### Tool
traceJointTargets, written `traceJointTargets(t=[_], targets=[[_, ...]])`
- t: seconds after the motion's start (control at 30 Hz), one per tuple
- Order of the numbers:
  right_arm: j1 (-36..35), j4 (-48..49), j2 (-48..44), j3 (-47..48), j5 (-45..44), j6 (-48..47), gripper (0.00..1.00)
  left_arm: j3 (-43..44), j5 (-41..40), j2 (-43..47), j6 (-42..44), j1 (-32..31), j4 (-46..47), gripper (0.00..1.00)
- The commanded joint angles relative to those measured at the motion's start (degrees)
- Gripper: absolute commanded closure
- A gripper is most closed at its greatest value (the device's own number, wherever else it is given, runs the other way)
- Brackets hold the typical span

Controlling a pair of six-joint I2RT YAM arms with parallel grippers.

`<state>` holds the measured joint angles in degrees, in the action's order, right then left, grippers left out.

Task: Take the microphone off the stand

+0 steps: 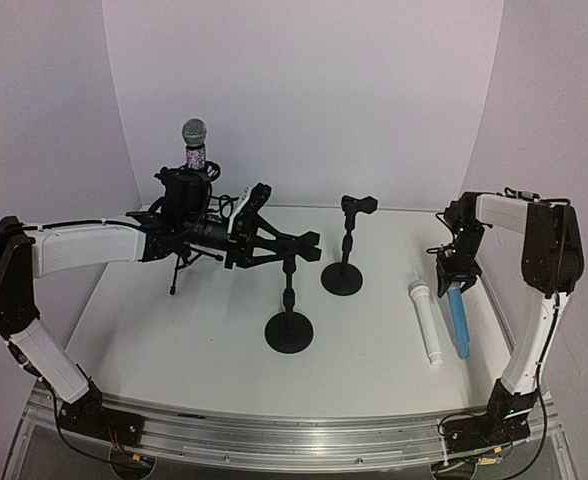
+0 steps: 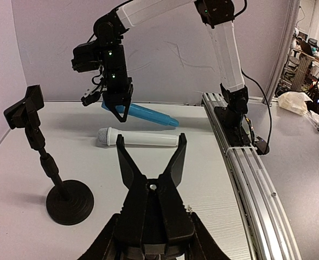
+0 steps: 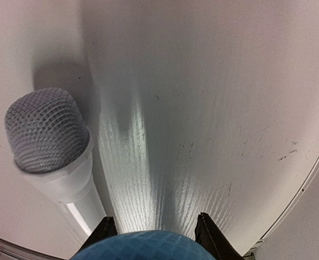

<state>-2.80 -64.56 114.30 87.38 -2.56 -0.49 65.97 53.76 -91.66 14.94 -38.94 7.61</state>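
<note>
Right gripper point(image 2: 119, 108) clamps blue microphone point(image 2: 146, 115) beside white microphone point(image 2: 143, 139); left gripper point(image 1: 312, 246) holds black microphone stand by its clip; purple microphone point(image 1: 194, 140) not yet off tripod stand point(image 1: 184, 265).

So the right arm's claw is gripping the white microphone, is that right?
Not quite. The right claw is gripping the blue microphone, not the white one. The white microphone lies loose on the table beside it. The left wrist view shows this most plainly.
</note>
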Motion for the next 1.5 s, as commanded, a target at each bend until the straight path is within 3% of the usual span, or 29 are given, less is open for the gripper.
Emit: traceJointTargets(t=[0.0, 0.07, 0.23, 0.5, 0.57, 1.17, 1.27, 1.47], targets=[[1.8, -0.5, 2.7, 2.2, 2.0, -2.0, 0.93, 0.7, 1.7, 2.3, -0.4, 0.4, 5.7, 1.00], [2.1, 0.0, 3.6, 1.8, 2.1, -2.1, 0.89, 0.7, 1.9, 2.2, -0.5, 0.3, 5.8, 1.00], [2.1, 1.2, 6.3, 0.8, 4.3, -1.2, 0.65, 1.0, 1.9, 1.5, -0.6, 0.4, 6.2, 1.00], [2.3, 2.5, 7.7, 1.3, 2.6, 2.4, 0.38, 1.2, 2.0, 1.4, -1.2, 0.4, 6.4, 1.00], [2.3, 2.6, 7.9, 1.6, 2.6, 2.7, 0.19, 1.2, 2.1, 1.2, -1.2, 0.4, 6.4, 1.00], [2.2, 2.5, 2.0, 2.2, 0.1, 3.9, 0.20, 1.0, 2.5, 0.9, -1.2, 0.4, 6.6, 0.97], [2.3, 2.3, -0.3, 3.3, -0.3, 4.0, 0.20, 1.1, 2.5, 0.9, -1.2, 0.4, 6.7, 0.88], [2.3, 1.4, -5.1, 4.4, -0.7, 4.0, 0.20, 0.6, 3.4, 1.4, -1.6, 0.4, 7.5, 0.54]])
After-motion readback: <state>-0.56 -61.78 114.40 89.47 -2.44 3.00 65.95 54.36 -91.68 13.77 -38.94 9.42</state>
